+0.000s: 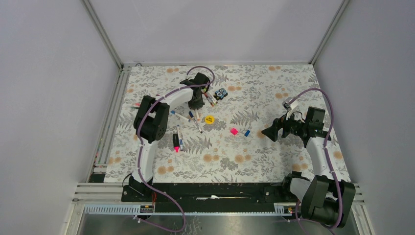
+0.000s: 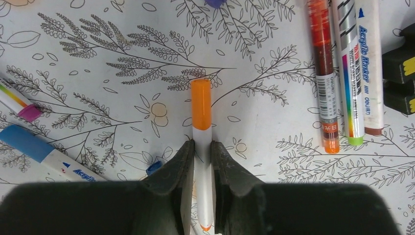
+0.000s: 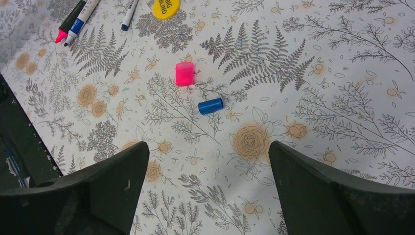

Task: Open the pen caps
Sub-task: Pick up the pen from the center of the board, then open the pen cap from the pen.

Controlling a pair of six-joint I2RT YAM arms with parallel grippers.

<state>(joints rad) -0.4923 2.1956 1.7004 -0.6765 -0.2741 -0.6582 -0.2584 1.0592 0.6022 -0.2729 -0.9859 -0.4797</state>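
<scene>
**Left jaws on the orange pen, its cap not yet pulled**

The left gripper (image 2: 201,149) has its jaws closed on the white barrel of the orange pen (image 2: 202,133), one finger on each side, just behind the orange cap (image 2: 201,103). The pen lies flat on the table (image 2: 122,58) and the cap points away from the wrist. The pads seem to touch the barrel on both sides, but the wrist view does not show how firmly they press.

To the right, three pens (image 2: 350,73) lie side by side, apart from the fingers. A blue pen (image 2: 39,149) lies at the lower left.

The right gripper (image 3: 208,147) has its jaws wide apart and holds nothing. It hangs above the table, well apart from the left arm. A loose pink cap (image 3: 185,73) and a loose blue cap (image 3: 211,105) lie below it.

I judge that the risks come from the grip. The barrel is thin and smooth, so a pull on the cap could slide the whole pen out of the left jaws. A pull that is not along the pen could also turn it between the pads. If the left arm lifts carelessly, it may disturb the pens nearby.
</scene>
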